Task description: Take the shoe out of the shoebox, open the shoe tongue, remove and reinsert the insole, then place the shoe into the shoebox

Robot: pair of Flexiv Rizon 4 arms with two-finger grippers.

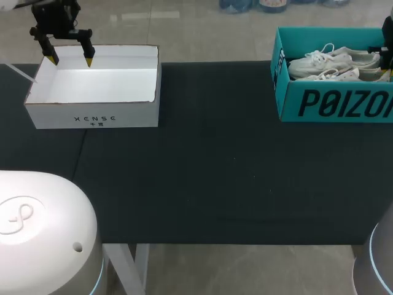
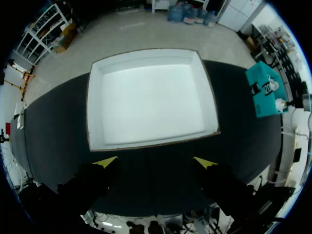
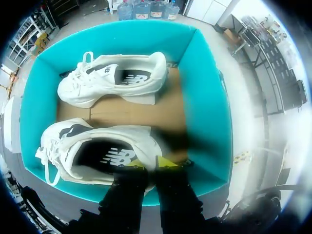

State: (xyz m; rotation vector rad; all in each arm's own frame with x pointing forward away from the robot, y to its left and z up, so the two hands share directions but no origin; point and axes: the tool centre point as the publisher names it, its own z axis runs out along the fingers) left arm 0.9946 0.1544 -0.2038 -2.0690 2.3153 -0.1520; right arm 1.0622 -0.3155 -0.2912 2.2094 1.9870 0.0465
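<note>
left jaws apart over white box (image 1: 92,86), far left of bench (image 1: 215,178) | right jaws clamped on near shoe (image 3: 97,146) heel | shoe inside teal shoebox (image 3: 207,97), far right

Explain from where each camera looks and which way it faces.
Head view: above, behind the table, looking down; left fingers by the white box, right arm at the teal shoebox.
Left wrist view: on the left arm, facing down at the white box; open fingers show.
Right wrist view: on the right arm, which shows, facing down at shoes in the shoebox.
Shared: head and left wrist show both boxes.
</note>
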